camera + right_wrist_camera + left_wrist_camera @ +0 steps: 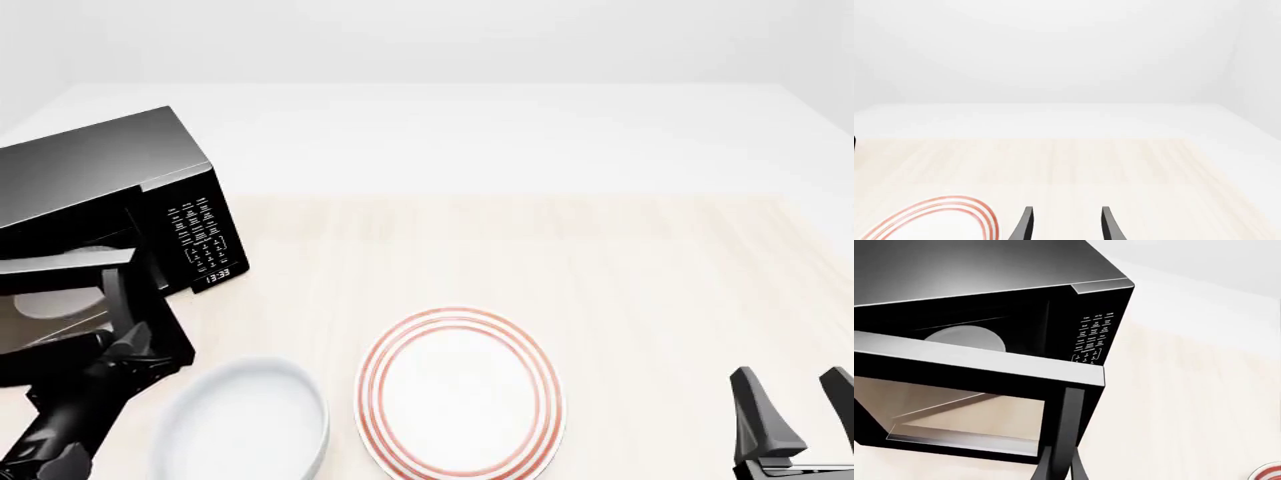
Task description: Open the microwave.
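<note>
The black microwave (120,180) stands at the table's far left, and its windowed door (67,315) is swung partly out toward me. The left wrist view looks past the door's top edge (974,357) into the cavity, where a white turntable (964,337) shows, with the keypad (1091,337) beside it. My left gripper (134,350) is shut on the door's vertical bar handle (1071,420), with a finger on each side of the bar. My right gripper (790,400) hangs open and empty at the front right, far from the microwave.
A white plate with red rings (458,392) lies at the front centre of the wooden table (601,270). A white bowl (247,420) sits to its left, close under my left arm. The plate's rim (934,220) also shows in the right wrist view.
</note>
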Robot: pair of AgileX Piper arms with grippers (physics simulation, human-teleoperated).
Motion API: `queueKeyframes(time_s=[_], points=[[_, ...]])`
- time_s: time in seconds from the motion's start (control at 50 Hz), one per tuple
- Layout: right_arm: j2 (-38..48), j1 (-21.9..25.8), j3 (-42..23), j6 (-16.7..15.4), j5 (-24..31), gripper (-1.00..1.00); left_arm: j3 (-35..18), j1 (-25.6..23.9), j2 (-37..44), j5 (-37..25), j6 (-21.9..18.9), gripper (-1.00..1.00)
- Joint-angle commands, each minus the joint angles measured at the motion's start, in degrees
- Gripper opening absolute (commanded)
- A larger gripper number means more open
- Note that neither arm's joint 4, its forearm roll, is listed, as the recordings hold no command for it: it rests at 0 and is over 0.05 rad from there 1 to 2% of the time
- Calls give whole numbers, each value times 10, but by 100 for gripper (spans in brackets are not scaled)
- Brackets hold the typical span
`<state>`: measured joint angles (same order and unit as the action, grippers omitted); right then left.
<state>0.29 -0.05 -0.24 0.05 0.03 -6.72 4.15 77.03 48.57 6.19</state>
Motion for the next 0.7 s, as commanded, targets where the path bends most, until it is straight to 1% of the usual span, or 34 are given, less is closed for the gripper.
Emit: queueKeyframes(time_s=[0.02, 0.04, 0.1, 0.12, 0.34, 0.46, 0.7], points=[[0, 0, 0, 0, 0, 100, -37, -66, -32, 24, 32, -100], [0, 0, 0, 0, 0, 100, -36, -72, -35, 26, 38, -100], [0, 0, 0, 0, 0, 100, -38, -68, -45, 16, 41, -100], [0, 0, 0, 0, 0, 100, -38, -67, -45, 15, 41, 100], [0, 0, 0, 0, 0, 100, -34, -57, -48, 19, 52, 100], [0, 0, 0, 0, 0, 100, -31, -42, -38, 24, 47, 100], [0, 0, 0, 0, 0, 100, -32, -38, -73, -7, 39, 100]])
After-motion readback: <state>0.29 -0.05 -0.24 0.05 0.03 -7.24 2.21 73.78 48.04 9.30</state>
